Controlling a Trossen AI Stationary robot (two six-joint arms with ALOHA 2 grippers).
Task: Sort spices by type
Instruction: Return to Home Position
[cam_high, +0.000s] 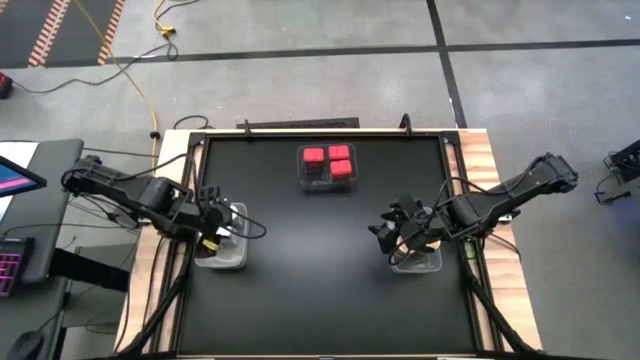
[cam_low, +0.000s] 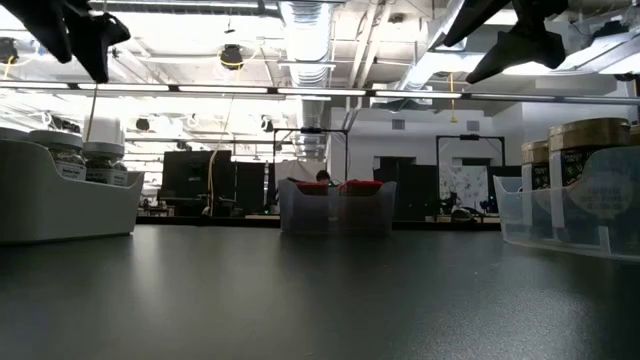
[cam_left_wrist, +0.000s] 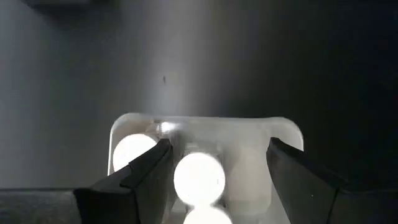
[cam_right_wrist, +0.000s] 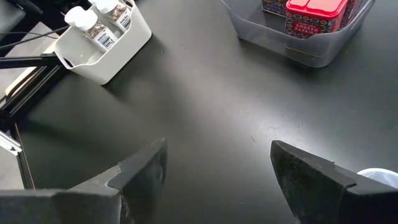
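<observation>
Several white-capped round spice jars (cam_left_wrist: 199, 176) stand upright in a white bin (cam_left_wrist: 283, 134) at the table's left. My left gripper (cam_left_wrist: 217, 180) hangs open above them, touching none. Red square-topped spice tins (cam_high: 328, 160) sit in a clear bin (cam_high: 327, 185) at the far middle. Tan-lidded jars (cam_low: 590, 135) stand in a clear bin (cam_low: 560, 225) at the right. My right gripper (cam_right_wrist: 217, 168) is open over bare table just left of that bin, with nothing between its fingers.
The black tabletop (cam_high: 320, 270) lies bare between the three bins. Wooden strips (cam_high: 490, 170) border it at left and right. A monitor and keyboard (cam_high: 15, 220) stand off the table's left side.
</observation>
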